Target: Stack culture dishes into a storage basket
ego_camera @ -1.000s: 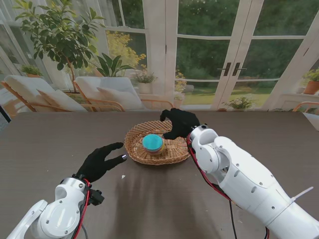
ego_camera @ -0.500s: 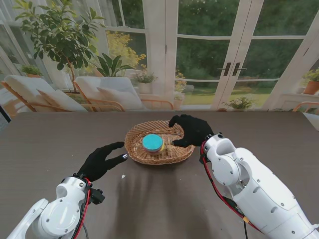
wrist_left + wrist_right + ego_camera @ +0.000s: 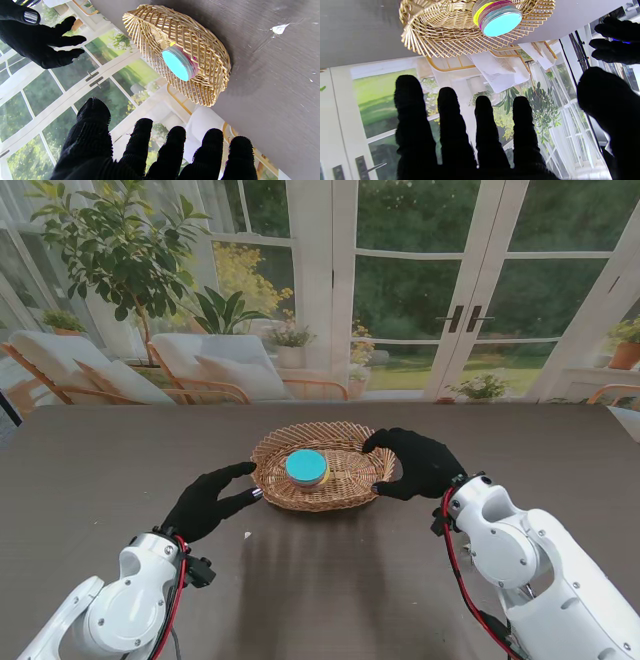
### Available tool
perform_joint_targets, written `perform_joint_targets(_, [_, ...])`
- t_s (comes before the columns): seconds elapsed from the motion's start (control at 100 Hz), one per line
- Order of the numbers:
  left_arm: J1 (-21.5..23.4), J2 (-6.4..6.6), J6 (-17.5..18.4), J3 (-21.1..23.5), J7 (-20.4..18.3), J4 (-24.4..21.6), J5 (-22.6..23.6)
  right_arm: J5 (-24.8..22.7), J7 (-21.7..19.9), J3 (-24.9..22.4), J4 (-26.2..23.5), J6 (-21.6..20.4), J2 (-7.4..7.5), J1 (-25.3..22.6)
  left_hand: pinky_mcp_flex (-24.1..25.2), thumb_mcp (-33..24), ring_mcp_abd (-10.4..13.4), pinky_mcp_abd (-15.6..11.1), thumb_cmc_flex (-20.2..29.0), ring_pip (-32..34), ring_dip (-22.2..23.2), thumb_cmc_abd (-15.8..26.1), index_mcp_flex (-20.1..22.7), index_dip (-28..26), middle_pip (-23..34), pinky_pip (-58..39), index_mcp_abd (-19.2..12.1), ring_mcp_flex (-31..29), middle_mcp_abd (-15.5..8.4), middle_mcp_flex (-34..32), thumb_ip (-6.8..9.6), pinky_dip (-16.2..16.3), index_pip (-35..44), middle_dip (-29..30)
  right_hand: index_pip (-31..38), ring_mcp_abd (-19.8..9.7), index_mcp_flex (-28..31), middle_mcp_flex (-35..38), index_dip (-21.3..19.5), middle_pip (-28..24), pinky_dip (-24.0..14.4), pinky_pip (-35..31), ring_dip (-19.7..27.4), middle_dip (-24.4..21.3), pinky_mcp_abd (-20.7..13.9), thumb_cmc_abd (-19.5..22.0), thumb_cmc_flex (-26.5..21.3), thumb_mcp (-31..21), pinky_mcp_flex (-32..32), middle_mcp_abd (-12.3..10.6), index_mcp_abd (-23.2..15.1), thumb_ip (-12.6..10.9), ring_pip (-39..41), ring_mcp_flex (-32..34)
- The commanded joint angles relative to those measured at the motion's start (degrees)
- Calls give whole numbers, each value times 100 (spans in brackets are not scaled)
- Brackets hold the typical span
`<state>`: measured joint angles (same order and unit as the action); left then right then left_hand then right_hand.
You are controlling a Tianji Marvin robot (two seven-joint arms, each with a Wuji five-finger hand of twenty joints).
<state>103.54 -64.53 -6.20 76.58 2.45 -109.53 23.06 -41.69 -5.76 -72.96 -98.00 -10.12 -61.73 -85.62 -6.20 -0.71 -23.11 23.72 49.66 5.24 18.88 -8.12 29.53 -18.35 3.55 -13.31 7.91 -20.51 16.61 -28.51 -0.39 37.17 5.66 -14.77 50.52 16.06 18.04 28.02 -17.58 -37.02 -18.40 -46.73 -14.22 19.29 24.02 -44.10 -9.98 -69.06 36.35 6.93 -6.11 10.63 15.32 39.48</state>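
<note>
No readable text, label, brand, number or sign is showing anywhere in these views. The stack of culture dishes (image 3: 306,468) is carrying only plain colour, and the wicker basket (image 3: 345,482) and the dark table (image 3: 320,580) are bearing no markings either.

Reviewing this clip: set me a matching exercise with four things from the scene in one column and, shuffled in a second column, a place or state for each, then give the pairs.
Things:
1. stack of culture dishes
2. wicker basket
3. left hand
4. right hand

Places or states:
A. open, at the basket's right rim
B. on the table between the two hands
C. open, on the table side left of the basket
D. in the middle of the basket, teal lid on top

Pairs: 1-D, 2-B, 3-C, 4-A
</note>
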Motion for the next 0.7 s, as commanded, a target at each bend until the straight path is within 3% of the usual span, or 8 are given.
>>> perform_joint_targets(0.0, [0, -36, 59, -20, -79, 20, -5, 15, -40, -63, -58, -104, 40, -191, 50, 119, -27, 124, 152, -48, 38, 229, 40, 15, -58, 157, -39, 152, 9, -35, 4, 0, 12, 20, -94, -121, 90, 44, -81, 105, 207, -111, -9, -24, -184, 86, -61, 165, -1404, -165, -74, -169, -65, 57])
perform_joint_targets(0.28, [6, -56, 233, -99, 61, 73, 11, 428, -36, -481, -147, -563, 32, -711, 60, 117, -22, 125, 153, -52, 35, 222, 47, 17, -60, 159, -21, 160, 7, -35, 3, 0, 14, 22, -94, -160, 66, 12, -83, 102, 188, -142, -3, -18, -293, 67, -101, 139, -1409, -181, -35, -180, -60, 19])
perform_joint_targets(0.69, [96, -56, 370, -94, 141, -18, 127, 957, -107, -729, -63, -1032, 28, -1094, 90, 119, 12, 89, 146, -71, 20, 220, 21, 22, -64, 169, -3, 197, 8, -25, 2, -3, 3, 26, -71, -216, 193, 57, -92, 95, 174, -146, 17, -15, -414, 128, -157, 101, -1525, -249, 6, -192, -71, -37])
